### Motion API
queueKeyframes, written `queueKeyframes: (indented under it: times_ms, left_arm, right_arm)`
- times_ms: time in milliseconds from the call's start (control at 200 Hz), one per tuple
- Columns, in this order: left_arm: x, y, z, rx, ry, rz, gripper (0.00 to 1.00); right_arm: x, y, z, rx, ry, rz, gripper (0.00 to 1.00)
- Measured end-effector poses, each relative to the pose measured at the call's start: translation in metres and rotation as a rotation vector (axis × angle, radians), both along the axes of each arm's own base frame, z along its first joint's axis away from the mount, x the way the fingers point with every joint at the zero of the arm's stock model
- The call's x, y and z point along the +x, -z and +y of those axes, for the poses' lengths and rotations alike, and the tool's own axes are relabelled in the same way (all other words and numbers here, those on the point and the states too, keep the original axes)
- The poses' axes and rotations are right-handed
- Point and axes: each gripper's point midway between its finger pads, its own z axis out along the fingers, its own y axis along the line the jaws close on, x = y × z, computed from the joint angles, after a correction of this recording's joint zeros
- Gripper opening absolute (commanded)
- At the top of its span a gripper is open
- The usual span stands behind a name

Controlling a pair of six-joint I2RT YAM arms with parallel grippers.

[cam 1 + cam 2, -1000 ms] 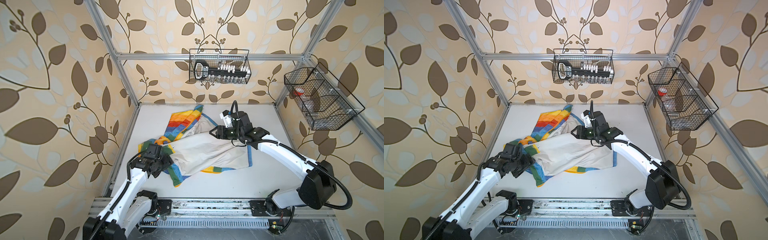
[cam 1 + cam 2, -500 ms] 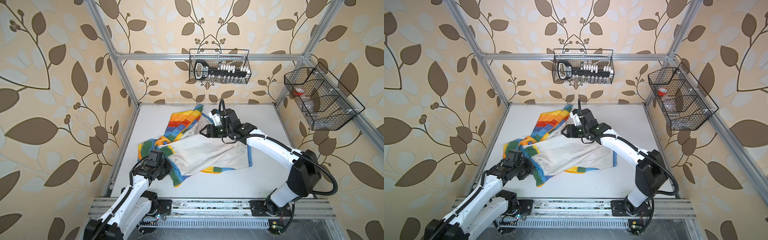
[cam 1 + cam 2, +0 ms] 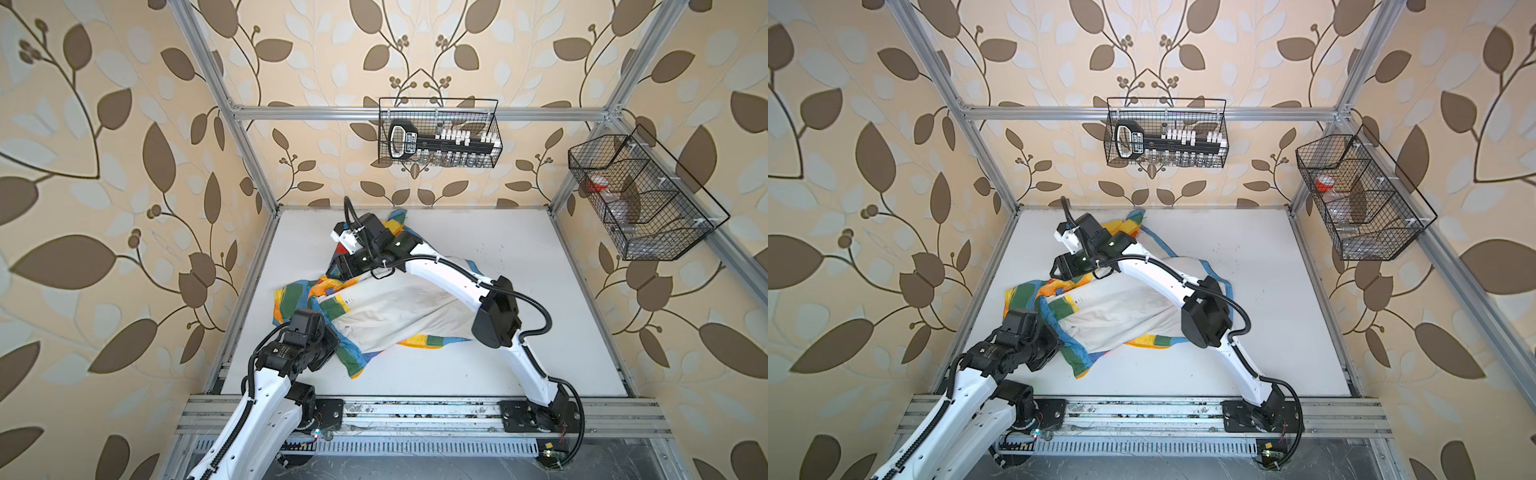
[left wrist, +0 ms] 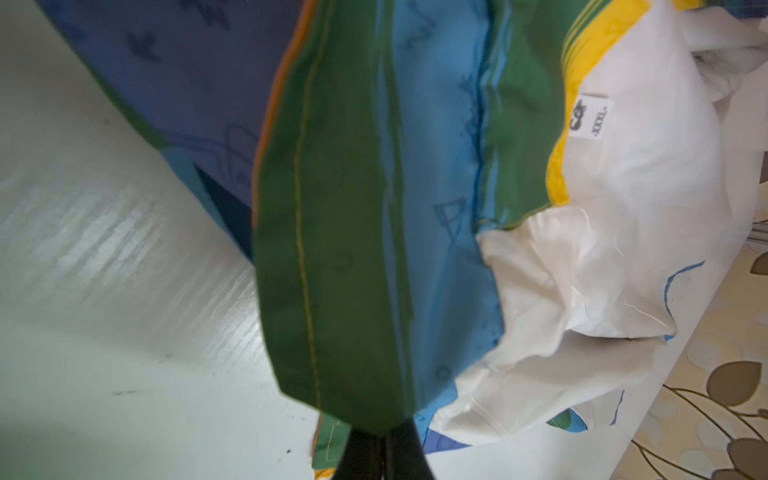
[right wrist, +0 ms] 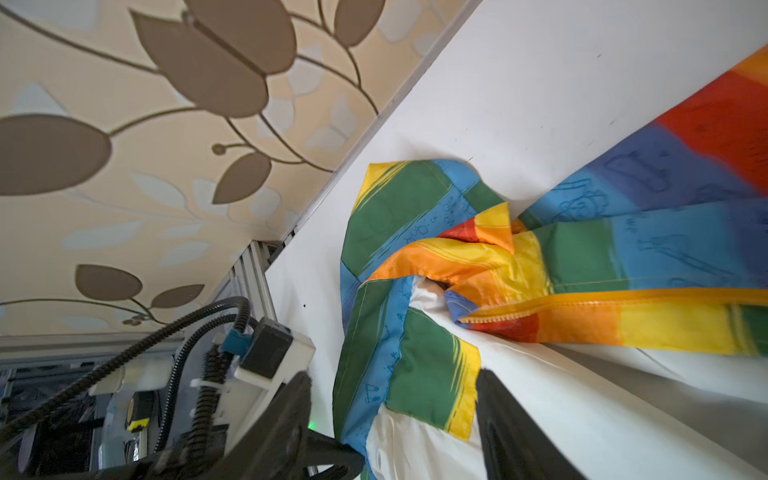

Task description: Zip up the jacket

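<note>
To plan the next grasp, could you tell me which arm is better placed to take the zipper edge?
Right. The right gripper is open with the orange zipper just ahead of it; the left gripper is shut on the green edge of the jacket.

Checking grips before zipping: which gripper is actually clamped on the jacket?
The left gripper: its jaws are pinched shut on the green-and-blue edge of the jacket. The right gripper has its jaws apart, gripping nothing.

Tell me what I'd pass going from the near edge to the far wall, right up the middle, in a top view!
Silver metal rail → crinkly rainbow jacket with off-white lining → black wire basket hanging at the back.
</note>
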Motion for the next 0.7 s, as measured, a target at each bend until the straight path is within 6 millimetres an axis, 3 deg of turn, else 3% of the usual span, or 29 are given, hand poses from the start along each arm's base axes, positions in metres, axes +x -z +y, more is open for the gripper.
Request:
queueKeyframes:
  times_ms: [140, 250, 485, 700]
  left_arm:
    - [-0.002, 0.007, -0.001, -0.014, -0.011, 0.013, 0.0]
    - [-0.008, 0.019, -0.003, -0.031, -0.014, 0.045, 0.0]
    - [-0.01, 0.028, -0.007, -0.046, -0.006, 0.082, 0.0]
    - [-0.01, 0.028, -0.008, -0.051, -0.003, 0.083, 0.0]
  right_arm:
    - [-0.01, 0.053, 0.003, -0.104, -0.038, 0.026, 0.7]
    - [-0.008, 0.075, 0.0, -0.168, -0.03, -0.012, 0.7]
    - [0.009, 0.08, 0.004, -0.177, 0.027, -0.106, 0.7]
    - [0.011, 0.074, 0.024, -0.132, 0.045, -0.186, 0.64]
